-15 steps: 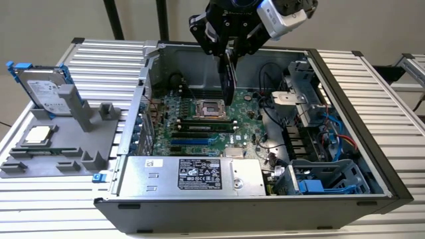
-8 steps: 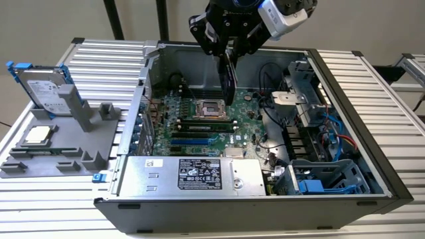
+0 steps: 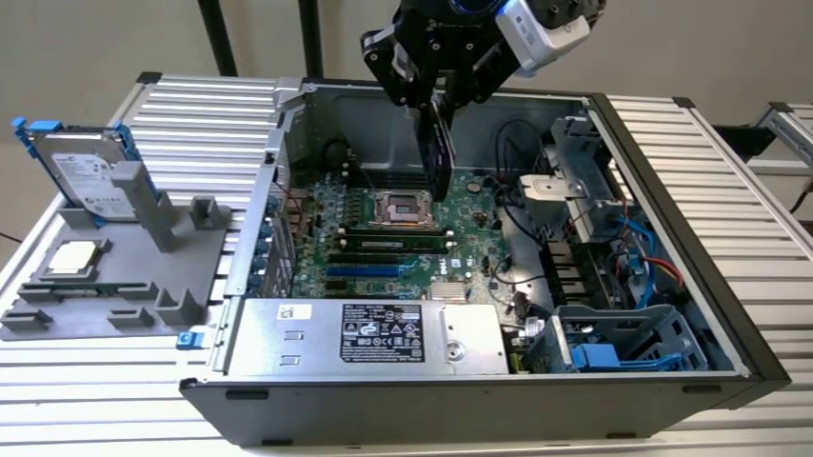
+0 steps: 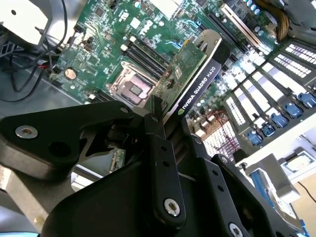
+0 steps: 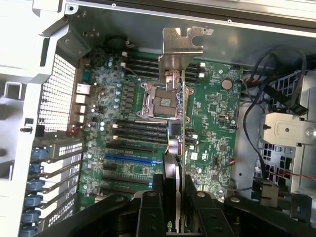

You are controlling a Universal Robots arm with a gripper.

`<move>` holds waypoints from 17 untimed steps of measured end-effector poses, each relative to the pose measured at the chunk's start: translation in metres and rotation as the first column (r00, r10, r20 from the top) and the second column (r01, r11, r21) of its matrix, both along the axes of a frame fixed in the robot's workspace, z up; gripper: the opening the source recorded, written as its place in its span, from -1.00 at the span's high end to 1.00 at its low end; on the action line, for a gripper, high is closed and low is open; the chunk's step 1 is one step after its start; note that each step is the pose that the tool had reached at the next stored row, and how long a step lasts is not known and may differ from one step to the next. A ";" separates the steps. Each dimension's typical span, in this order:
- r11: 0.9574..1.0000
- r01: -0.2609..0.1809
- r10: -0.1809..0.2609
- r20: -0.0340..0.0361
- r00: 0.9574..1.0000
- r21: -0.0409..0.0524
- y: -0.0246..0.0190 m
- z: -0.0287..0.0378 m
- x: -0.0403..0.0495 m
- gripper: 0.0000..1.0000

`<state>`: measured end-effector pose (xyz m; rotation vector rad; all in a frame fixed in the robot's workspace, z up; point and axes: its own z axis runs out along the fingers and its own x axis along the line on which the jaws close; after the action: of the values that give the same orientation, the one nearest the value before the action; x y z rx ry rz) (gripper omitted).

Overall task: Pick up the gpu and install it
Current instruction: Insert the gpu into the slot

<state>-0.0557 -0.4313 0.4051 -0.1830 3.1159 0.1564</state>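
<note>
The gpu point(image 3: 440, 157) hangs on edge above the green motherboard point(image 3: 381, 243) inside the open computer case point(image 3: 711, 314), over the CPU socket area. My gripper point(image 3: 439, 95) is shut on the card's upper end. In the first wrist view the gpu point(image 5: 183, 118) is seen edge-on, with its silver bracket point(image 5: 182, 47) at the far end and my gripper point(image 5: 175, 190) clamped on the near end. In the second wrist view the gpu point(image 4: 190, 74) shows its green face and black edge, running out from my gripper point(image 4: 160, 118) over the board.
A grey fixture tray point(image 3: 128, 281) at the exterior view's left holds a silver hard drive point(image 3: 89, 176) and a square CPU chip point(image 3: 70, 259). In the case are a power supply point(image 3: 368, 333), expansion slots point(image 3: 368, 271), loose cables point(image 3: 610, 257) and a drive cage point(image 3: 623, 343).
</note>
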 end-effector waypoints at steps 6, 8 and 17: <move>1.000 -0.020 0.020 0.000 1.000 0.000 0.0000 0.0000 0.0000 1.00; 1.000 -0.027 0.027 0.000 1.000 0.000 0.0000 0.0000 0.0000 1.00; 0.998 -0.059 0.059 0.000 0.998 0.000 0.0000 0.0000 0.0000 1.00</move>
<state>-0.0557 -0.4313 0.4052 -0.2748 3.1121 0.1571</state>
